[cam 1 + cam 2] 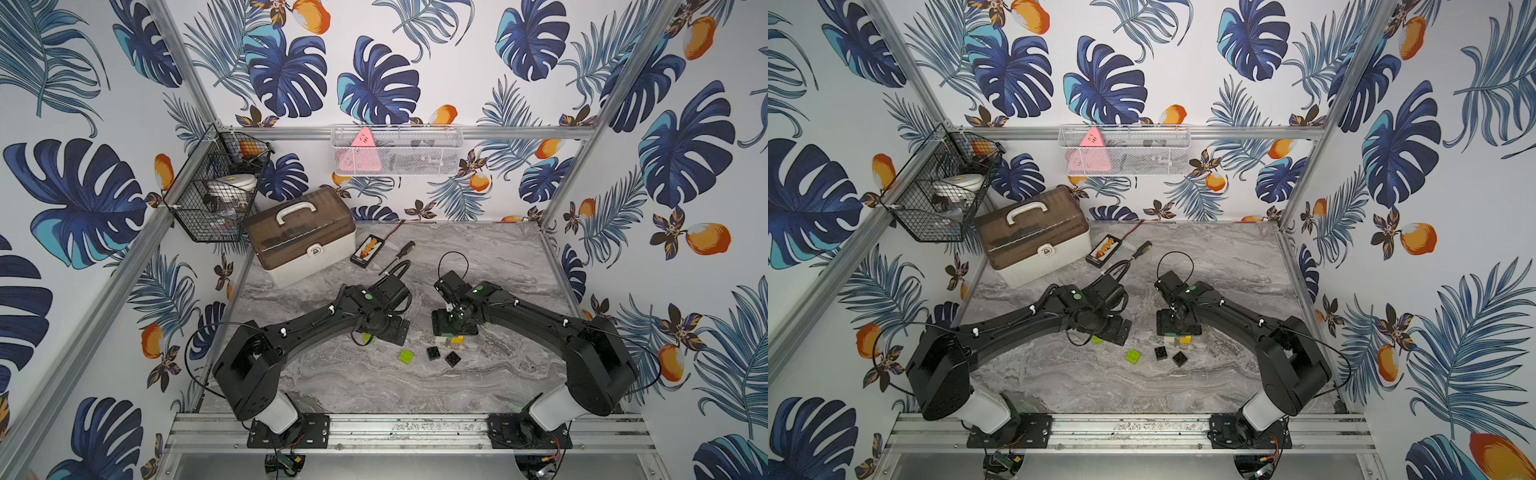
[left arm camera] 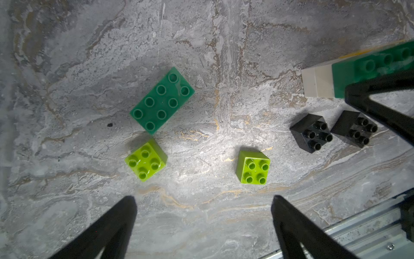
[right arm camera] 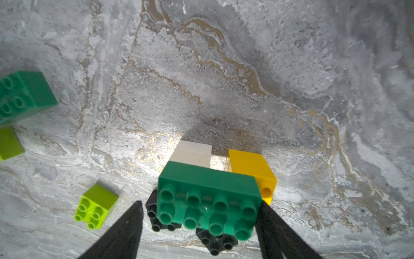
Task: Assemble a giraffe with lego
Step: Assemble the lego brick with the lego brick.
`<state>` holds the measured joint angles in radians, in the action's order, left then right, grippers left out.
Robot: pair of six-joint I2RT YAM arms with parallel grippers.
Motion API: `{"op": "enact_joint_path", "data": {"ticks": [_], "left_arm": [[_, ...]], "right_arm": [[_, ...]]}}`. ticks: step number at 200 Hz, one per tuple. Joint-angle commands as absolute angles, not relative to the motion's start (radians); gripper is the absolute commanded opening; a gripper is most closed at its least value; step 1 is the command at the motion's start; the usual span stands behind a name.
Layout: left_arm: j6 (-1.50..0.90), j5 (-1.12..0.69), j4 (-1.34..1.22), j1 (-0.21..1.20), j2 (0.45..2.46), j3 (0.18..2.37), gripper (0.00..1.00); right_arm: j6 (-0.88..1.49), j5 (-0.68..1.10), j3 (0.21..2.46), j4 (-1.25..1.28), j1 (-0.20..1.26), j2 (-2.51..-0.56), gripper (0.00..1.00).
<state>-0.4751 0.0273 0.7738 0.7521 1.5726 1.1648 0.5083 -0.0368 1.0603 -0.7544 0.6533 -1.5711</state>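
Giraffe (image 3: pixel 208 179) approx. half built. It stands on the grey marble-look tabletop (image 1: pixel 507 257), mid-table under the right arm, and that wrist mostly hides it in both top views. Done so far:
- white stack (image 3: pixel 192 154), two bricks
- yellow stack (image 3: pixel 251 166), two bricks, just beside the white
- one dark-green 8-stud brick bridging both tops, looks seated flat

Right gripper (image 3: pixel 200 203) straddles that bridging brick w/ fingers apart. A gap shows on one side, so not clamped as far as I can tell. Left gripper (image 2: pixel 201 201) is spread wide and empty, hovering over the loose lego.

Left to do, my read, all five loose and studs up:
- loose dark-green brick (image 2: pixel 162 101), 8 studs
- lime brick (image 2: pixel 145 160), 4 studs, just beside the loose dark-green's corner
- second lime brick (image 2: pixel 253 167), well apart from the first
- black brick (image 2: pixel 311 133) and second black brick (image 2: pixel 355 129), nearly touching, near the giraffe

So 5 joined and 5 to go; green likely next, then limes, blacks last.

Materials: tabletop is matte, mottled grey w/ tan veins, flat. Bricks are hard glossy moulded plastic, boxy w/ crisp edges and round hollow-topped studs. 8-stud ones are rectangular, 4-stud ones near cubes. Gripper fingers are matte black, tapering to narrow tips.
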Motion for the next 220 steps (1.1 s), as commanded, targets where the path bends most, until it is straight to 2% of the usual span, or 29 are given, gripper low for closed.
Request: {"op": "enact_joint_path", "data": {"ticks": [1, 91, 109, 220], "left_arm": [[-0.468, 0.022, 0.77, 0.753, 1.58, 1.176, 0.99], [-0.465, 0.004, 0.773, 0.752, 1.581, 1.183, 0.99], [-0.466, -0.011, 0.776, 0.752, 1.585, 1.183, 0.99], [-0.477, -0.012, 0.775, 0.752, 1.609, 1.185, 0.99]], "right_arm": [[0.519, -0.033, 1.066, -0.785, 0.649, -1.559, 0.8], [0.53, -0.027, 1.014, -0.82, 0.58, -1.404, 0.81], [0.522, -0.007, 1.001, -0.817, 0.53, -1.414, 0.8], [0.483, 0.009, 0.97, -0.762, 0.486, -1.47, 0.8]]}}
